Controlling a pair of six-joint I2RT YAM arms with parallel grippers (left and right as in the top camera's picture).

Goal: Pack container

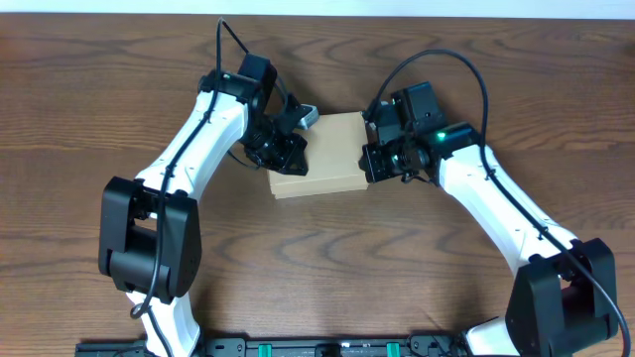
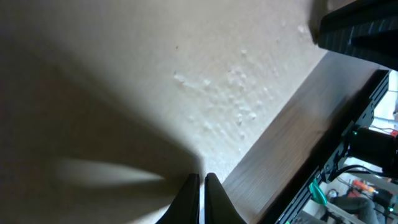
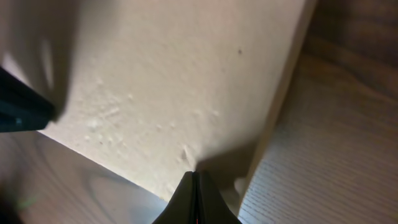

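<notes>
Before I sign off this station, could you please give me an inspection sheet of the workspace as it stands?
Surface: wooden table, brown grain.
Job's things: cardboard box, lid down, mid-table.
Clutter: nothing seen.
Grippers: left gripper over the box's left edge, right gripper over its right edge; both look shut.
Cables: black cables loop above both wrists.
Surroundings: black base rail along the near table edge.

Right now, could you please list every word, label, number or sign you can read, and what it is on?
None readable. The cardboard box is plain in every view; the table bears no writing. The clutter beyond the table edge in the left wrist view is too blurred.
</notes>
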